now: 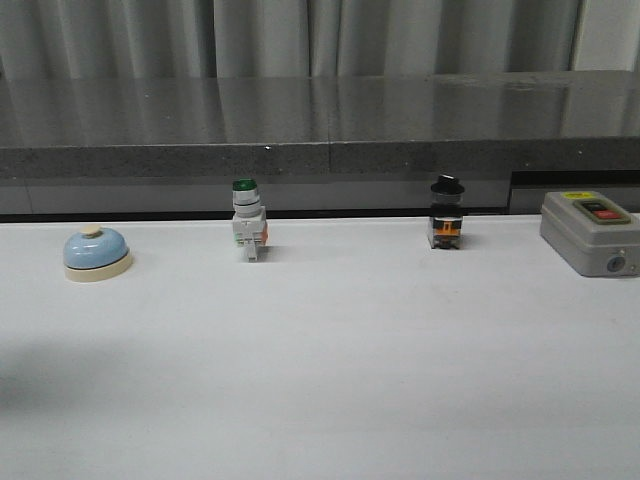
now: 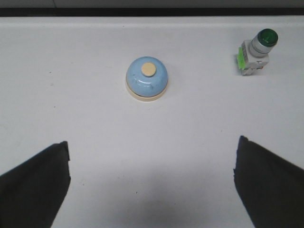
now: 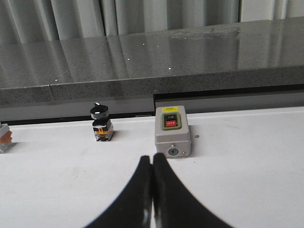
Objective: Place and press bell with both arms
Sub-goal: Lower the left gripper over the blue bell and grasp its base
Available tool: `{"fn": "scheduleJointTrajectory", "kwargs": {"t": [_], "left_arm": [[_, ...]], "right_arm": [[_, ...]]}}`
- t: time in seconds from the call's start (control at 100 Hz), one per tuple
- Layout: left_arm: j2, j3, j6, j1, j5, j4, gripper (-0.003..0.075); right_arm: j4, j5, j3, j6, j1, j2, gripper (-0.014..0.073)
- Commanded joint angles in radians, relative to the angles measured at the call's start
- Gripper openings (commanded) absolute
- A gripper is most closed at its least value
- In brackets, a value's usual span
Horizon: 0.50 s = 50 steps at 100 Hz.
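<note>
The light-blue bell (image 1: 96, 253) with cream base and knob stands at the far left of the white table. It also shows in the left wrist view (image 2: 147, 79), ahead of my left gripper (image 2: 153, 154), which is wide open and empty above the table, short of the bell. My right gripper (image 3: 152, 159) is shut and empty, its tips well short of the grey box. Neither arm shows in the front view.
A green-capped white push-button switch (image 1: 248, 222) stands right of the bell, also in the left wrist view (image 2: 256, 52). A black-knobbed switch (image 1: 446, 214) and a grey box with red and green buttons (image 1: 588, 232) stand further right. A dark counter (image 1: 320, 120) runs behind the table.
</note>
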Motion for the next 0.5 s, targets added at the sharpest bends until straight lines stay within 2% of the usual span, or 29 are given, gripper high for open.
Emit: {"fn": "scheduleJointTrajectory", "kwargs": {"t": [0.0, 0.49], "left_arm": [[0.048, -0.076, 0.006, -0.009, -0.057, -0.010, 0.0658], [0.463, -0.347, 0.054, -0.011, -0.053, -0.010, 0.0658]], "right_arm": [[-0.002, -0.083, -0.014, -0.002, -0.006, -0.020, -0.0060], [-0.002, -0.083, -0.014, -0.002, -0.006, -0.020, -0.0060]]}}
